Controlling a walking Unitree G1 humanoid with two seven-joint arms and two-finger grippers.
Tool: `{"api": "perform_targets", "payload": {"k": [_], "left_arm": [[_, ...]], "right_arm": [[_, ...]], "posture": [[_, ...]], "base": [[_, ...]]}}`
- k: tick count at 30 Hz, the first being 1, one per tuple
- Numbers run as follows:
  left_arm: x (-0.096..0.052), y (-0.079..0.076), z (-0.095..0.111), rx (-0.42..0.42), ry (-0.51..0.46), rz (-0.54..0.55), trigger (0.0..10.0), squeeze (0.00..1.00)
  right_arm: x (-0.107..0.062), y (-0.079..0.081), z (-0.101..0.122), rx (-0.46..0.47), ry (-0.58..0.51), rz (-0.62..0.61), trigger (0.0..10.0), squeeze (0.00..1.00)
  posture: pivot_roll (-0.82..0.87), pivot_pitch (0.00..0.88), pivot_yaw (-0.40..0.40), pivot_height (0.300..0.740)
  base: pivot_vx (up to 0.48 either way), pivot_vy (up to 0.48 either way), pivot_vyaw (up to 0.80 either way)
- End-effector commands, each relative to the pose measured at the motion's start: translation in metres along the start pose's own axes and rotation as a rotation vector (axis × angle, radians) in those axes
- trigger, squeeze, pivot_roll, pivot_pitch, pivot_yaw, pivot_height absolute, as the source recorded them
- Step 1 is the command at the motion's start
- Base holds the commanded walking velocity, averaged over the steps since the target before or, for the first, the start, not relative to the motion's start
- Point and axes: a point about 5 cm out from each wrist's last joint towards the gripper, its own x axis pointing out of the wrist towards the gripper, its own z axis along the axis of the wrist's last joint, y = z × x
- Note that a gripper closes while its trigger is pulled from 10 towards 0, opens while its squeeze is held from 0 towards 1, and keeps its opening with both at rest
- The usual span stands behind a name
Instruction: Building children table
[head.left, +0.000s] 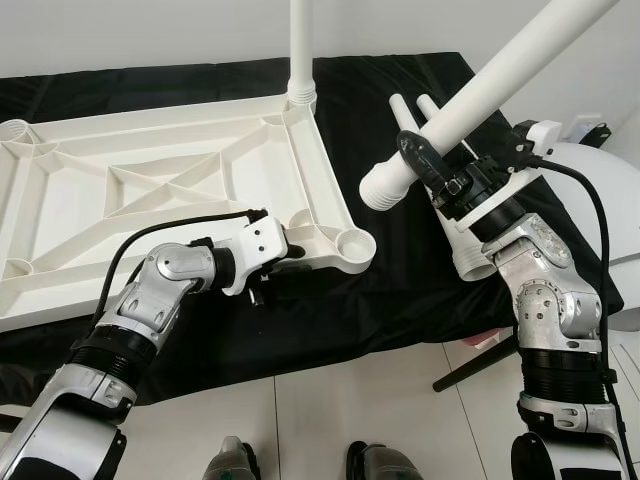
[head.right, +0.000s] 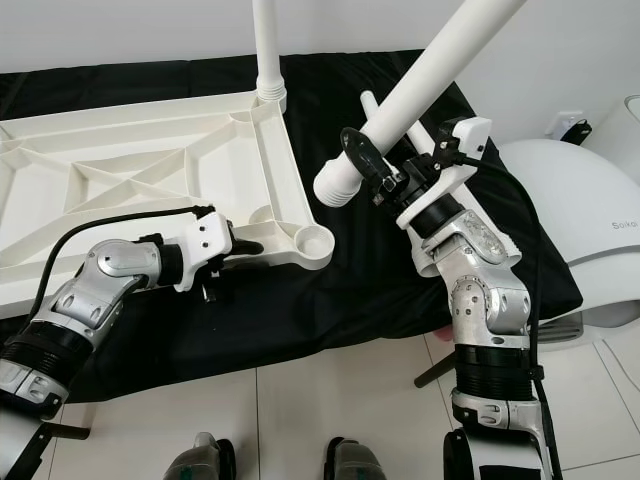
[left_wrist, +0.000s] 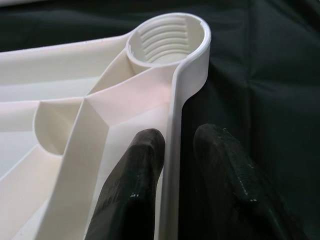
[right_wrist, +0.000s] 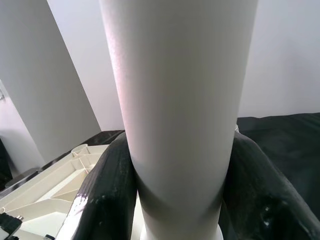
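While the left hand (head.left: 292, 251) is straddling the tabletop (head.left: 150, 190) rim, the right hand (head.left: 432, 163), gripping a leg (head.left: 480, 90), should be lining its threaded end squarely over the empty corner socket (head.left: 352, 243).

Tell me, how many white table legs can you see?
4: upright leg in the tabletop's far corner; held leg in the right gripper; two lying legs on the black cloth, partly hidden.

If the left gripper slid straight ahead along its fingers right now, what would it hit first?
Probably the threaded corner socket. The left gripper straddles the tabletop's side rim, one finger inside and one outside, and that rim runs ahead into the socket's rounded wall.
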Motion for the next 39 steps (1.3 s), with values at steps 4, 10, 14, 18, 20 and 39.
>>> {"api": "perform_targets", "payload": {"k": [4,10,14,18,20,39], "left_arm": [[-0.003,0.000,0.006,-0.037,-0.031,0.004,10.0,0.00],[-0.002,0.002,0.012,-0.054,-0.060,0.014,10.0,0.00],[0.004,0.000,0.014,-0.062,-0.070,0.015,10.0,0.00],[0.012,-0.004,0.015,-0.075,-0.074,0.014,10.0,0.00],[0.013,-0.004,0.015,-0.077,-0.072,0.014,10.0,0.00],[0.019,0.012,0.016,-0.065,-0.035,0.153,10.0,0.00]], "right_arm": [[0.001,0.001,0.003,-0.014,-0.012,0.020,10.0,0.00],[0.000,-0.001,0.001,-0.017,0.005,0.025,10.0,0.00],[-0.001,-0.005,-0.001,-0.030,0.029,0.025,10.0,0.00],[-0.005,-0.012,-0.006,-0.051,0.073,0.007,10.0,0.00],[-0.006,-0.013,-0.006,-0.053,0.080,0.003,10.0,0.00],[-0.014,-0.016,-0.013,-0.063,0.137,0.033,10.0,0.00]], "posture": [[0.00,0.142,0.022,0.740],[0.00,0.142,0.022,0.740],[0.00,0.143,0.023,0.740],[-0.01,0.147,0.023,0.740],[-0.01,0.147,0.023,0.740],[-0.02,0.153,0.028,0.740]], "base": [[0.000,0.000,0.00],[0.000,0.000,0.00],[0.000,0.000,0.00],[0.000,0.000,0.00],[0.000,0.000,0.00],[0.000,0.000,0.00]]}}
